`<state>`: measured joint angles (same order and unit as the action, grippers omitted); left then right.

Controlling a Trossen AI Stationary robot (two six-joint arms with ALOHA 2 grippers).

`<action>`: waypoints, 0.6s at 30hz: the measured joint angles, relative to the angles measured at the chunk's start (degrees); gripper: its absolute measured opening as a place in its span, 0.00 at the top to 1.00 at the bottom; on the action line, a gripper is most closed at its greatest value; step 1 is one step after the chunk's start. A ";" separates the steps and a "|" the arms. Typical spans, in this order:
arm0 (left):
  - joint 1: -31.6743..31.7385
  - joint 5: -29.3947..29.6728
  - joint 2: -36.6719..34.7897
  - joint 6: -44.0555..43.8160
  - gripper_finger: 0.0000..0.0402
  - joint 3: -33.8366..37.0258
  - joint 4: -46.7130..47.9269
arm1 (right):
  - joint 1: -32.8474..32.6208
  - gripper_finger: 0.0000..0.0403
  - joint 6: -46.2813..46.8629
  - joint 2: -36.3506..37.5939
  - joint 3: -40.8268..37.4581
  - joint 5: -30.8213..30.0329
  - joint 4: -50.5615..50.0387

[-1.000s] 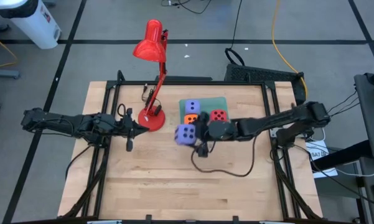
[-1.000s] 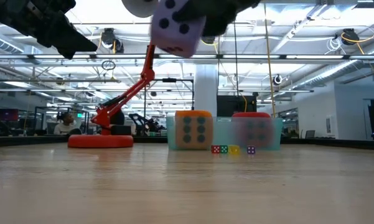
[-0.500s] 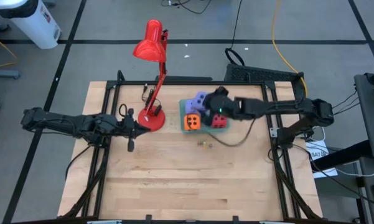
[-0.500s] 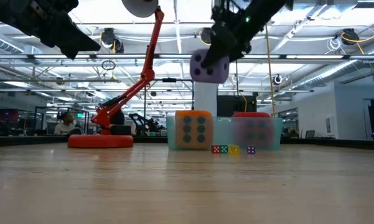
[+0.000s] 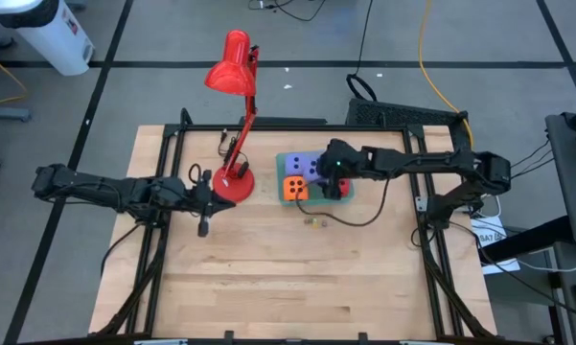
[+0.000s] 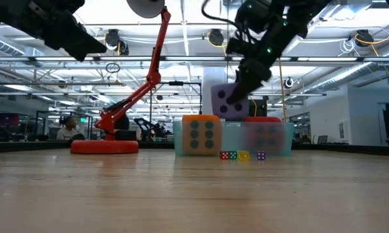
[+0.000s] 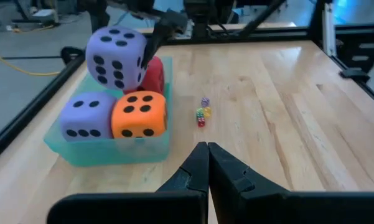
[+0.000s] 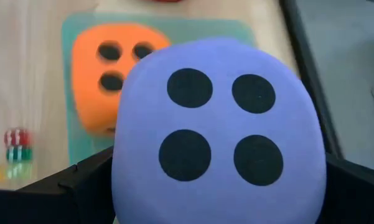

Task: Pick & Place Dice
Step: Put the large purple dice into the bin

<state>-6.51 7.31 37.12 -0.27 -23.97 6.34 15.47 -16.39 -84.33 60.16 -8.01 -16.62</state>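
- Now the right gripper [image 6: 236, 97] grasps a lavender die [image 6: 229, 101] above the bin [image 7: 112, 149] (left of the red die [image 7: 154, 74]).
- Lower squarely, release gently — avoid toppling neighbours.
- Left gripper [image 7: 206, 165] clenched, empty, near the lamp [image 5: 232, 115].

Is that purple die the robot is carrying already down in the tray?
Not yet. The right gripper holds the lavender die in the air above the tray, left of the red die.

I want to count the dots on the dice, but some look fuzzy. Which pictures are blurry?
Low view: the red die is smeared behind the cloudy bin wall; the orange die is sharper. Right wrist view: the held lavender die shows four clear dots; the orange die behind is soft. Left wrist view: dots are crisp.
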 joint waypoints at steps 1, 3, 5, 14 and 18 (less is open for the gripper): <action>-0.01 -0.62 0.02 0.30 0.99 0.00 0.35 | 0.01 0.02 -1.06 0.00 -1.16 0.73 1.17; -0.01 -1.62 0.01 1.51 0.99 0.00 0.72 | 0.05 0.03 -2.32 0.13 -3.08 2.54 4.25; -0.01 -1.77 0.00 2.55 0.99 0.00 0.68 | 0.11 0.05 -2.91 0.25 -4.85 4.00 7.16; -0.40 -2.31 0.00 -1.32 0.99 0.00 2.46 | -0.18 0.03 6.79 0.27 -6.54 5.48 8.62; -1.50 -1.72 0.00 -1.12 0.99 0.00 2.61 | -0.18 0.02 6.72 0.13 -6.75 5.78 6.85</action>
<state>-8.01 5.58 37.12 -1.38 -23.97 8.95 15.29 -9.68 -84.20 53.41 -2.24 -9.77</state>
